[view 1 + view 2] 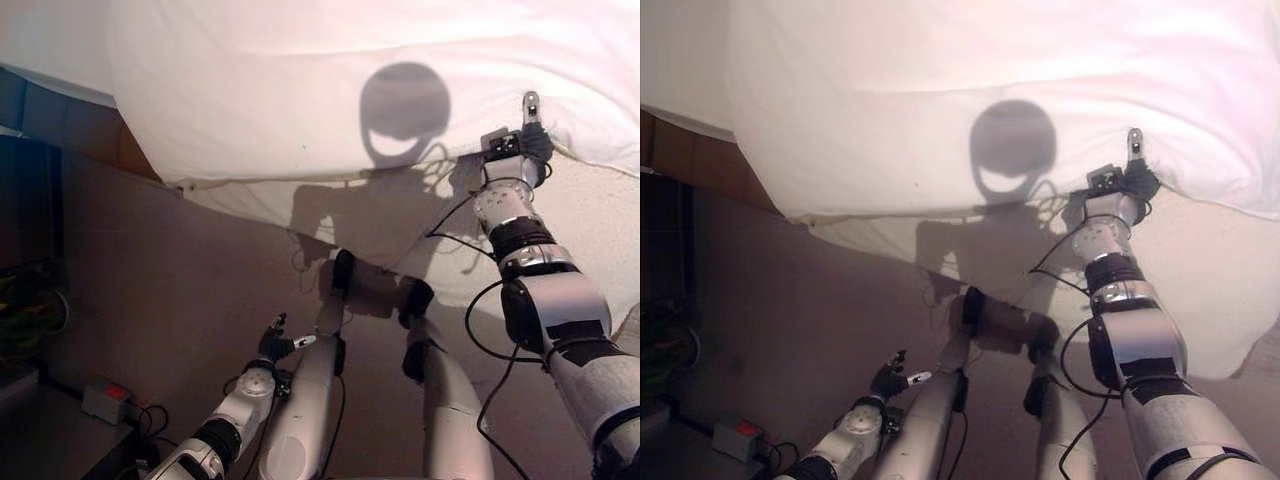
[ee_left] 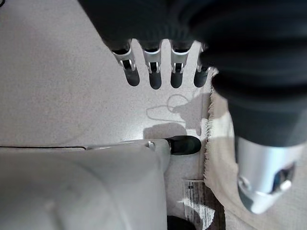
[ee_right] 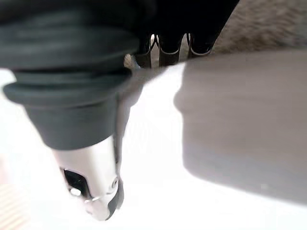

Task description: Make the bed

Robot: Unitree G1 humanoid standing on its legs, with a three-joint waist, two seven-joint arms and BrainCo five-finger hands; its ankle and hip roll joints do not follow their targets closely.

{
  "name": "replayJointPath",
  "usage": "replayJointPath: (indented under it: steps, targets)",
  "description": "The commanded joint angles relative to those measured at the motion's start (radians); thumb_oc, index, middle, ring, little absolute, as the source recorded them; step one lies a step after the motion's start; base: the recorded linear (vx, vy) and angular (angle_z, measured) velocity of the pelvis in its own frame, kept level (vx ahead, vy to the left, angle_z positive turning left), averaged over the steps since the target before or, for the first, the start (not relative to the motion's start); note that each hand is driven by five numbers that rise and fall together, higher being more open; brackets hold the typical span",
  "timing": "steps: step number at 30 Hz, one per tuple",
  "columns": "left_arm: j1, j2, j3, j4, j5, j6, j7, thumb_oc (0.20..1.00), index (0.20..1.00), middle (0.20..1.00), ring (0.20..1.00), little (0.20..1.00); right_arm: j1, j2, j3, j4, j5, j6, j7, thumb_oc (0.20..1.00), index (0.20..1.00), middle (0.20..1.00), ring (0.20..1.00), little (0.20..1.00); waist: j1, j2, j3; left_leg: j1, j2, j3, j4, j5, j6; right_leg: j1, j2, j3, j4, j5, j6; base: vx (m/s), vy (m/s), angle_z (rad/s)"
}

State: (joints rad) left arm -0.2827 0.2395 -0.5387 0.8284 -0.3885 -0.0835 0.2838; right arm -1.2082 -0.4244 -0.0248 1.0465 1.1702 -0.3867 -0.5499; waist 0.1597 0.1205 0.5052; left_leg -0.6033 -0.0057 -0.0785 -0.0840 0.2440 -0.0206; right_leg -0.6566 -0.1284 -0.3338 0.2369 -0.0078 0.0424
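While our right arm stretches up toward one o'clock, our right hand point(image 1: 525, 140) sits at the lower edge of the white duvet point(image 1: 300, 90), which spreads across the whole upper part of the head views from ten o'clock to two o'clock. Below that edge, the cream mattress sheet point(image 1: 600, 230) shows at three o'clock, just beside the wrist. One finger sticks straight up over the duvet; our wrist camera shows the thumb lying on the white cloth point(image 3: 201, 153) and the dark fingertips point(image 3: 168, 55) reaching to the fold where the duvet meets the rougher fabric, but we cannot tell whether they are clamped on the cloth or merely resting against it. Our left hand point(image 1: 278, 343) hangs low at seven o'clock, well apart from the bed, over the grey carpet point(image 1: 180, 280). Its fingers point(image 2: 153, 72) point out fairly straight in a row with the thumb held apart, and nothing lies between them. At eight o'clock, on the floor near the left edge, a small grey box with a red switch point(image 1: 108, 398) sits by a dark piece of furniture point(image 1: 30, 260).
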Motion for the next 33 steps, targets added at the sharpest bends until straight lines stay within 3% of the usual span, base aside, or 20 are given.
replayJointPath:
  steps: [1, 3, 4, 5, 6, 7, 14, 16, 23, 28, 33]
  targets:
    - [0.012, 0.010, -0.012, -0.016, -0.037, -0.010, 0.003, 1.000, 1.000, 1.000, 1.000, 1.000, -0.096, -0.254, 0.041, 0.006, -0.027, -0.035, 0.031, 1.000, 1.000, 1.000, 1.000, 1.000, -0.021, -0.012, 0.015, 0.076, -0.034, 0.037, -0.002, -0.107, -0.024, 0.109, 0.018, 0.096, -0.156, 0.072, 0.078, 0.00, -0.016, -0.04]
    - [0.016, 0.013, -0.012, -0.024, -0.038, -0.012, -0.001, 1.000, 1.000, 1.000, 1.000, 1.000, -0.100, -0.278, 0.054, 0.027, -0.030, -0.019, 0.044, 1.000, 1.000, 1.000, 1.000, 1.000, -0.019, -0.012, 0.015, 0.074, -0.032, 0.038, -0.002, -0.107, -0.023, 0.104, 0.019, 0.098, -0.152, 0.073, 0.078, 0.00, -0.016, -0.07]
    - [0.020, 0.017, -0.012, -0.031, -0.039, -0.012, -0.010, 1.000, 1.000, 1.000, 1.000, 1.000, -0.098, -0.297, 0.071, 0.057, -0.026, 0.017, 0.073, 0.950, 0.950, 0.950, 0.950, 0.950, -0.020, -0.014, 0.015, 0.071, -0.031, 0.041, -0.002, -0.107, -0.022, 0.098, 0.021, 0.098, -0.152, 0.076, 0.078, 0.00, -0.008, -0.08]
    - [0.020, 0.017, -0.013, -0.031, -0.039, -0.012, -0.010, 1.000, 1.000, 1.000, 1.000, 1.000, -0.101, -0.300, 0.073, 0.062, -0.023, 0.019, 0.077, 0.743, 0.743, 0.743, 0.743, 0.743, -0.019, -0.014, 0.015, 0.071, -0.031, 0.041, -0.002, -0.107, -0.022, 0.097, 0.021, 0.099, -0.152, 0.076, 0.078, 0.01, -0.016, -0.08]
    - [0.023, 0.021, -0.014, -0.046, -0.042, -0.010, -0.017, 1.000, 1.000, 1.000, 1.000, 1.000, -0.110, -0.314, 0.090, 0.093, -0.019, 0.046, 0.094, 0.244, 0.244, 0.244, 0.244, 0.244, -0.020, -0.015, 0.015, 0.065, -0.027, 0.044, -0.002, -0.106, -0.022, 0.089, 0.023, 0.100, -0.154, 0.079, 0.079, 0.00, -0.008, -0.06]
    - [0.024, 0.022, -0.013, -0.047, -0.042, -0.010, -0.018, 1.000, 1.000, 1.000, 1.000, 1.000, -0.111, -0.314, 0.090, 0.093, -0.018, 0.047, 0.095, 0.200, 0.200, 0.200, 0.200, 0.200, -0.020, -0.016, 0.015, 0.065, -0.027, 0.045, -0.002, -0.106, -0.022, 0.089, 0.023, 0.101, -0.153, 0.079, 0.078, 0.01, -0.018, -0.07]
    - [0.030, 0.020, -0.009, -0.217, -0.205, -0.041, -0.072, 1.000, 1.000, 1.000, 1.000, 1.000, -0.081, -0.285, 0.091, 0.038, 0.033, 0.017, 0.137, 0.200, 0.200, 0.200, 0.200, 0.200, -0.029, -0.030, 0.015, 0.060, -0.020, 0.061, -0.002, -0.109, -0.022, 0.077, 0.035, 0.117, -0.177, 0.101, 0.083, 0.01, -0.006, -0.09]
    - [0.027, 0.013, -0.022, -0.366, -0.369, -0.049, -0.125, 1.000, 1.000, 1.000, 1.000, 1.000, -0.068, -0.241, 0.111, -0.050, 0.036, -0.006, 0.155, 0.200, 0.200, 0.200, 0.200, 0.200, -0.049, -0.042, 0.015, 0.068, -0.020, 0.077, -0.002, -0.113, -0.023, 0.083, 0.043, 0.131, -0.200, 0.119, 0.086, 0.00, 0.037, -0.08]
    - [-0.103, 0.080, -0.139, -0.670, -0.608, -0.038, -0.208, 1.000, 1.000, 1.000, 1.000, 1.000, -0.045, -0.125, 0.186, -0.300, -0.043, -0.048, 0.151, 0.200, 0.200, 0.200, 0.200, 0.200, -0.115, -0.086, 0.015, 0.120, -0.016, 0.133, -0.002, -0.129, -0.025, 0.131, 0.061, 0.179, -0.259, 0.164, 0.095, -0.01, 0.047, -0.25]
    - [-0.189, 0.068, -0.192, -0.703, -0.759, -0.035, -0.212, 1.000, 1.000, 1.000, 1.000, 1.000, -0.035, -0.068, 0.244, -0.441, -0.088, -0.050, 0.147, 0.200, 0.200, 0.200, 0.200, 0.200, -0.149, -0.118, 0.015, 0.161, -0.015, 0.166, -0.001, -0.138, -0.022, 0.163, 0.071, 0.211, -0.278, 0.183, 0.101, -0.04, 0.051, -0.29]
    - [-0.299, -0.009, -0.234, -0.633, -0.912, -0.013, -0.210, 1.000, 1.000, 1.000, 1.000, 1.000, -0.030, -0.014, 0.295, -0.532, -0.095, -0.041, 0.162, 0.200, 0.200, 0.200, 0.200, 0.200, -0.181, -0.150, 0.002, 0.223, -0.015, 0.200, 0.002, -0.153, -0.013, 0.195, 0.076, 0.245, -0.270, 0.186, 0.108, -0.03, 0.019, -0.28]
